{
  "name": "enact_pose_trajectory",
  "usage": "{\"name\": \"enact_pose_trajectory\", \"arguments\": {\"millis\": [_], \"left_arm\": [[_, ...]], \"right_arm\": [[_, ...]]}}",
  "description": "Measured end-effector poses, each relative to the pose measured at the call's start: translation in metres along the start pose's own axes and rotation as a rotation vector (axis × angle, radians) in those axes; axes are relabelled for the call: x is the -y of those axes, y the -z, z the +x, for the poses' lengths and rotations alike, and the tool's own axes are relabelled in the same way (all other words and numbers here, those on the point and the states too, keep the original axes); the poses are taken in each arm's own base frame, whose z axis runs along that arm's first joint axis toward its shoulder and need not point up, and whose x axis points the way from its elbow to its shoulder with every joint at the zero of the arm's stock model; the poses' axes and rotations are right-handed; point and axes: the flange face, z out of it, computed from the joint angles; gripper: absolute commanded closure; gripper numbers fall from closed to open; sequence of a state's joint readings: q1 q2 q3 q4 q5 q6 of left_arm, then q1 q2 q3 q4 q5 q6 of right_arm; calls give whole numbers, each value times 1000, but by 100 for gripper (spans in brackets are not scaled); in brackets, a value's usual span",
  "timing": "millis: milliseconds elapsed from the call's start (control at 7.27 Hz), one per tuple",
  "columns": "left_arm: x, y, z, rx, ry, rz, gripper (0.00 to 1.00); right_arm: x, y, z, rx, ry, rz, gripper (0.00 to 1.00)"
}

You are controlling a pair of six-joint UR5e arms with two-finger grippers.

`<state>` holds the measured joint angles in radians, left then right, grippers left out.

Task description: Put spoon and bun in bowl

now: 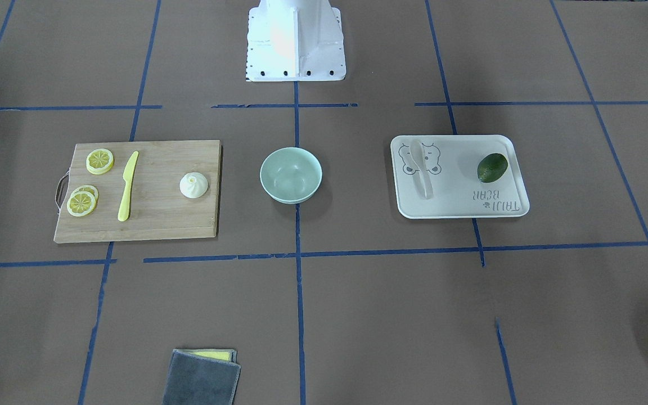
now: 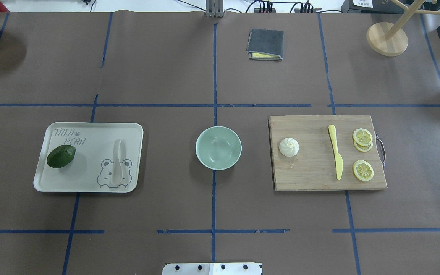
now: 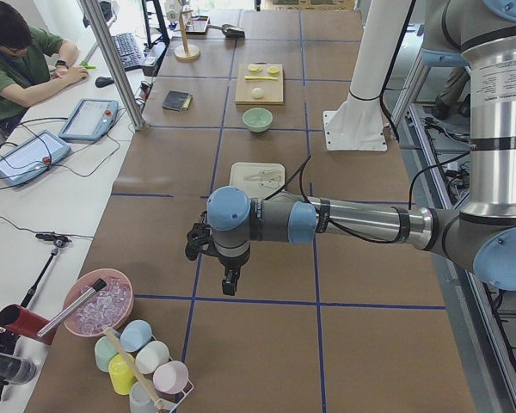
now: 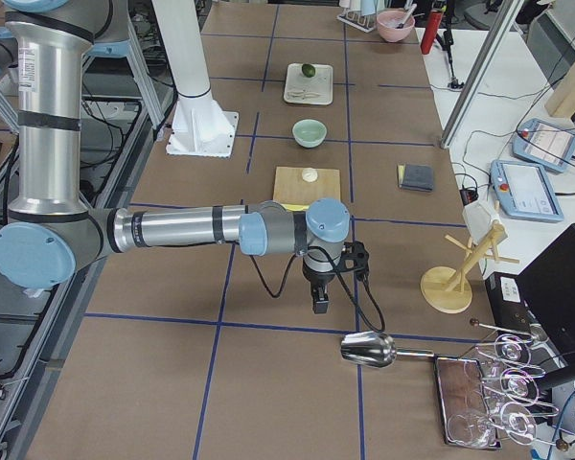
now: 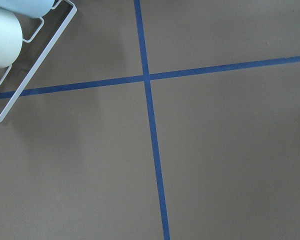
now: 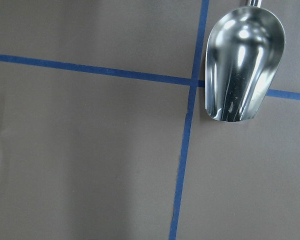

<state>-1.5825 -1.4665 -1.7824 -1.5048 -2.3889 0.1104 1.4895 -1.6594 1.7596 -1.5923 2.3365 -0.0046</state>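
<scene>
— What does the desk (image 2: pixel 166 76) look like from your end?

— Brown paper gridded with blue tape; the bowl (image 2: pixel 218 148) sits empty on the centre line, straight out from the base; the tray (image 2: pixel 90 168) is on the robot's left of it, the cutting board (image 2: pixel 311 179) on its right.

— And the two pieces?

— The spoon (image 2: pixel 118 162) lies flat on the tray, on the side nearer the bowl; its long axis runs away from the base, parallel to the centre tape, and I judge the scoop end is the nearer one; the bun (image 2: pixel 288 147) stands pleats-up on the board's bowl-side end, well apart from the yellow knife (image 2: pixel 335 152).

— Which arm do you send first?

— The left, for the spoon, I'd say; the left tool (image 3: pixel 230 282) hangs over bare paper out at its end of the desk, with the tray between it and the bowl; the right tool (image 4: pixel 320 299) hangs likewise at the other end, the board between it and the bowl; neither holds spoon or bun, but whether they stand wide or narrow I cannot tell from the side cameras; I'd turn the wrist so the tool closes across the handle.
</scene>
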Motion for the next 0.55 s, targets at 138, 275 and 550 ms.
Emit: {"name": "enact_pose_trajectory", "arguments": {"millis": [138,275,550], "left_arm": [[1,2,1,10,-4,4,0],[1,6,3,26,-12,9,0],[4,13,9,48,-28,23,0]], "right_arm": [[0,0,0,0,0,0,0],[0,0,0,0,0,0,0],[1,3,-3,1,8,6,0]]}}
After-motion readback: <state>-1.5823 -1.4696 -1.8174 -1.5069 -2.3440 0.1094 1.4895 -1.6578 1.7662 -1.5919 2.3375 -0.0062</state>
